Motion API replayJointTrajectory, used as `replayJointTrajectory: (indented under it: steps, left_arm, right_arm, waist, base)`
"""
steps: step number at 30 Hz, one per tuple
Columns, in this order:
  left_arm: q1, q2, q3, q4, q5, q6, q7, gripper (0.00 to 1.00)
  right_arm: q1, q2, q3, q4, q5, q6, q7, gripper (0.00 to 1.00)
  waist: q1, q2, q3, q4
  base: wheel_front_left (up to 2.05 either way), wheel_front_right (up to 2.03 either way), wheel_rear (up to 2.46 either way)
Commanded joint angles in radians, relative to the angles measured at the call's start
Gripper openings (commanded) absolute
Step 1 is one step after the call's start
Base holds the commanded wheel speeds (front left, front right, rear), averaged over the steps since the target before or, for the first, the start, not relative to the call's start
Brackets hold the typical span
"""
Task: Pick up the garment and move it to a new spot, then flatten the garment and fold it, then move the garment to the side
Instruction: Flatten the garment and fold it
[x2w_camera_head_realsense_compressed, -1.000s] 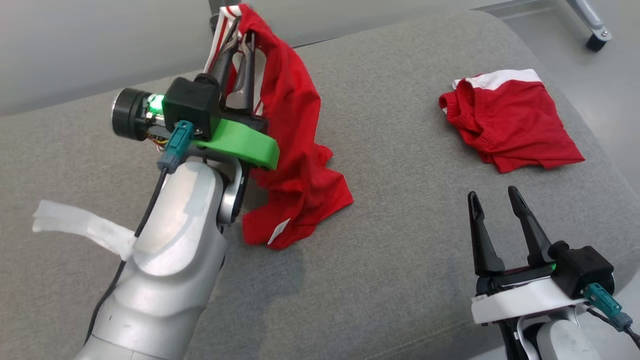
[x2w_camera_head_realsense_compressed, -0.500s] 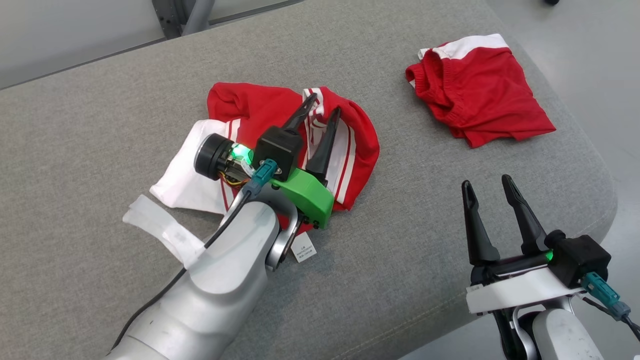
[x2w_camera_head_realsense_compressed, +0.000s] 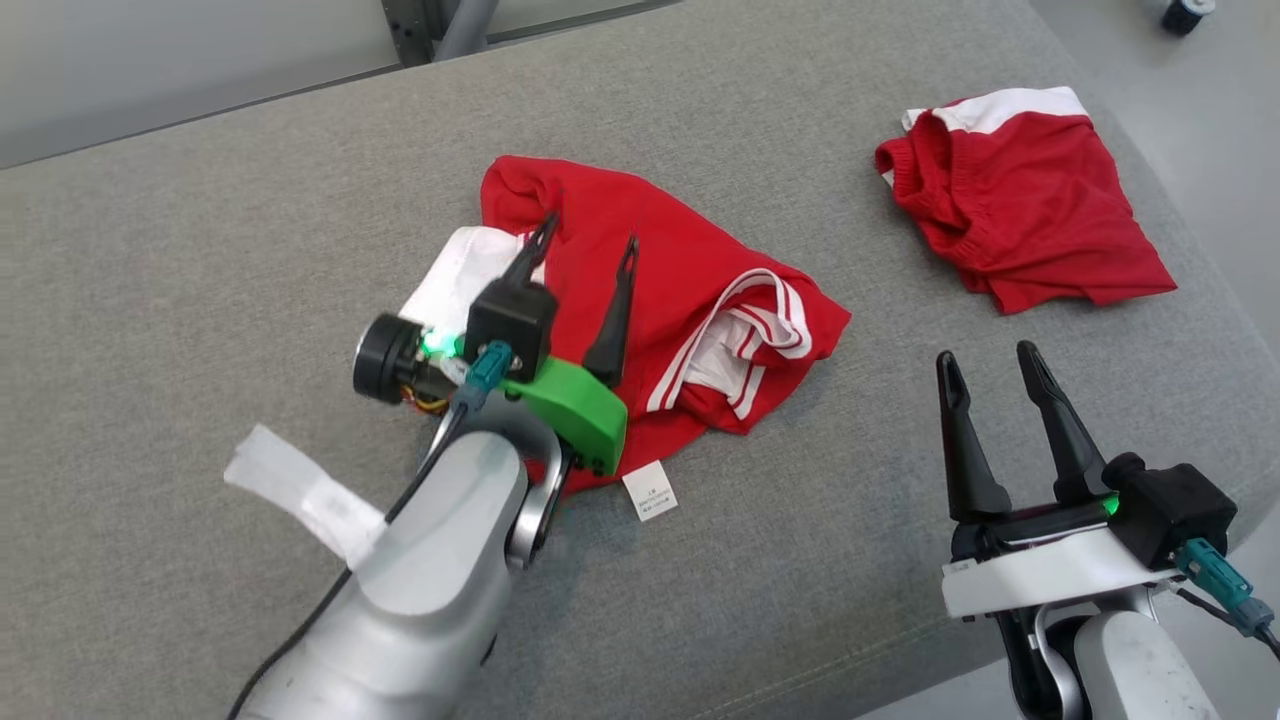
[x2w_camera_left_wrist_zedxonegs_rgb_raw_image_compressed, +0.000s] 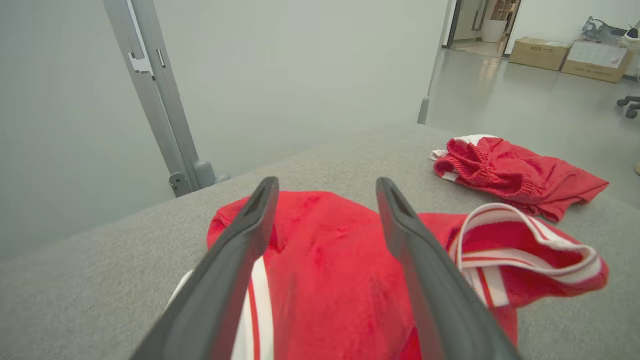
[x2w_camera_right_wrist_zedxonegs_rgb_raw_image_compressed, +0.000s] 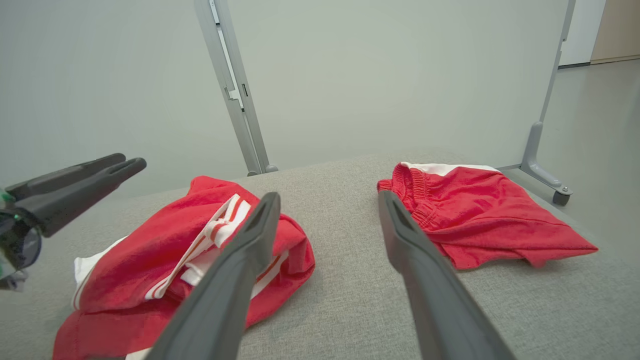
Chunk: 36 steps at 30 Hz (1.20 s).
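Although the garment (x2w_camera_head_realsense_compressed: 660, 300) lies loose on the grey worktop (x2w_camera_head_realsense_compressed: 200, 250), it is a crumpled red-and-white heap, so the move to a new spot looks done, with flattening, folding and setting aside left to do. Left gripper (x2w_camera_head_realsense_compressed: 588, 235) sits over the garment's left part, fingers spread apart with nothing between them; whether they touch the cloth is unclear. Right gripper (x2w_camera_head_realsense_compressed: 986, 355) hovers to the garment's right, fingers apart, empty. Another red piece (x2w_camera_head_realsense_compressed: 1020, 230) lies farther right.

The left gripper (x2w_camera_head_realsense_compressed: 590, 233) and its green mount (x2w_camera_head_realsense_compressed: 575, 405) hide the near part of the crumpled red garment (x2w_camera_head_realsense_compressed: 680, 270), its white label's (x2w_camera_head_realsense_compressed: 650, 492) print is too small to read, and the head view's top edge cuts off a caster (x2w_camera_head_realsense_compressed: 1185, 12).
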Motion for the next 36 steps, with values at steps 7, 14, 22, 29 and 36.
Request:
replayJointTrajectory:
  steps: [7, 14, 22, 29, 36]
  left_arm:
    - [0.193, 0.005, 0.051, -0.007, -0.013, 0.003, 0.000, 1.00]
    - [0.281, 0.005, 0.066, 0.041, -0.039, -0.031, 0.000, 1.00]
    - [0.240, 0.005, 0.016, 0.133, -0.153, -0.062, 0.000, 0.34]
    - [0.208, 0.005, -0.030, 0.144, -0.224, -0.070, 0.000, 0.00]
    - [0.184, 0.005, -0.004, 0.117, -0.190, -0.029, 0.000, 0.00]
  right_arm:
    - [0.019, -0.001, -0.023, -0.007, -0.009, -0.001, -0.003, 1.00]
    - [0.026, -0.001, -0.017, -0.005, -0.009, -0.001, -0.003, 1.00]
    - [0.018, -0.001, -0.013, 0.003, -0.012, -0.001, -0.003, 1.00]
    - [0.019, -0.001, -0.018, 0.005, -0.015, -0.001, -0.003, 1.00]
    - [0.023, -0.001, -0.021, -0.002, -0.014, -0.001, -0.003, 1.00]
  waist:
    - [0.0000, -0.0001, -0.032, 0.056]
    - [0.0000, -0.0001, -0.056, 0.076]
    - [0.0000, -0.0001, -0.062, 0.065]
    - [0.0000, -0.0001, -0.063, 0.066]
    - [0.0000, -0.0001, -0.064, 0.077]
  base:
    - [0.00, 0.00, 0.00]
    - [0.00, 0.00, 0.00]
    - [0.00, 0.00, 0.00]
    - [0.00, 0.00, 0.00]
    - [0.00, 0.00, 0.00]
